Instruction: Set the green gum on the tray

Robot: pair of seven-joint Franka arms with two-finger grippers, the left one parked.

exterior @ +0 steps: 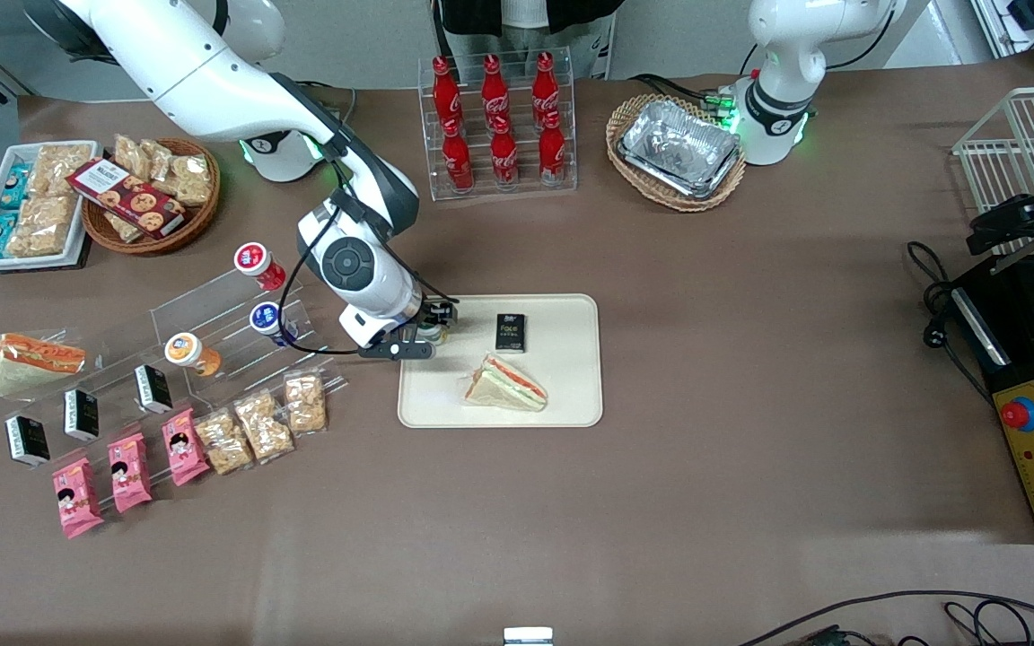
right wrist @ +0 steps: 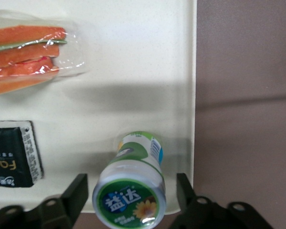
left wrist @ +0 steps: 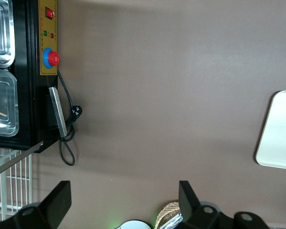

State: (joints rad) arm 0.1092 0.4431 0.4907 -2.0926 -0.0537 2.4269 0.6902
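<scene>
The green gum point(right wrist: 131, 195), a canister with a green-ringed white lid and a green label, stands upright on the cream tray point(right wrist: 143, 71), close to the tray's edge toward the working arm's end. My right gripper point(right wrist: 130, 193) is open directly above it. One finger is on each side of the gum, with a gap on both sides. In the front view the gripper point(exterior: 434, 330) hangs over that edge of the tray point(exterior: 562, 395) and hides most of the gum point(exterior: 432, 336).
A wrapped sandwich point(exterior: 506, 384) and a black packet point(exterior: 511, 332) also lie on the tray. Red-, blue- and orange-lidded canisters point(exterior: 255, 260) sit on a clear stepped rack beside the tray, with snack packets nearer the front camera. A cola rack point(exterior: 497, 121) and a foil tray in a basket point(exterior: 679, 151) stand farther away.
</scene>
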